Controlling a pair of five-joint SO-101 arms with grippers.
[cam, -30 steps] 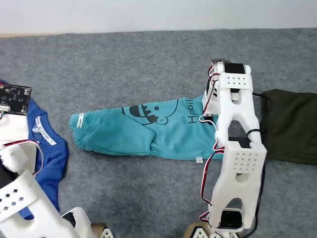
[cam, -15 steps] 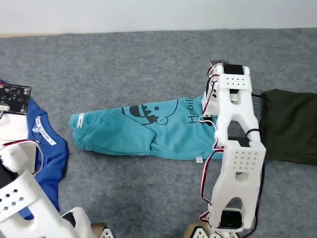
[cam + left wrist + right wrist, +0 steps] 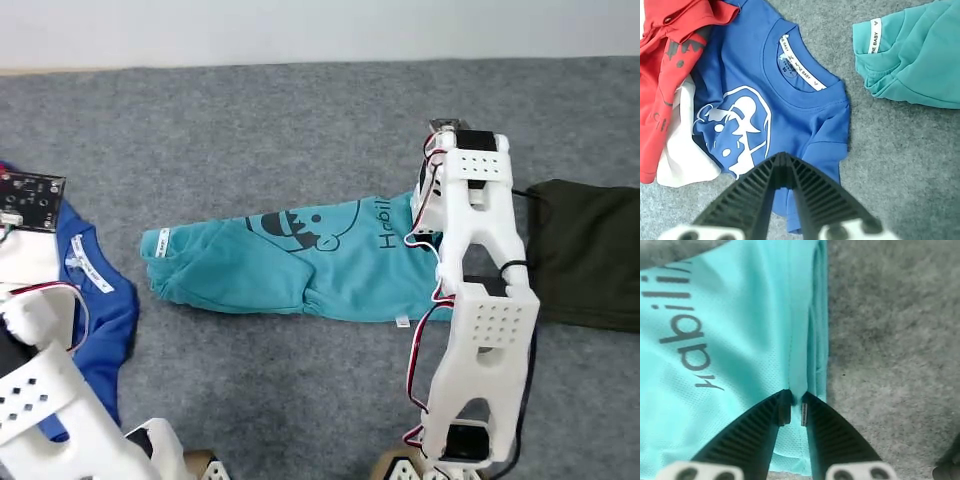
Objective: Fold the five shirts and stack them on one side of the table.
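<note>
From above, the teal shirt [image 3: 300, 260], a soft knit with a dark print and lettering, lies partly folded on the grey felt-like table cover [image 3: 250, 130]. A dark green shirt [image 3: 585, 255] lies flat just past its lettered end. The white right arm [image 3: 480, 300] stretches over that end, its wrist bent down.

The right wrist view shows the right gripper [image 3: 794, 410] nearly closed, with a raised fold of the teal shirt pinched between its ribbed black fingers near the hem.

The left wrist view shows a blue shirt [image 3: 790, 115] with a white print near the teal shirt's labelled end. Beyond the blue shirt lie a red shirt [image 3: 665, 75] and a white shirt [image 3: 682, 165], both overlapping it. That makes five shirts, one of each colour.

The left gripper [image 3: 782, 159] hangs over the blue shirt with its fingers pressed together, holding nothing visible.
</note>
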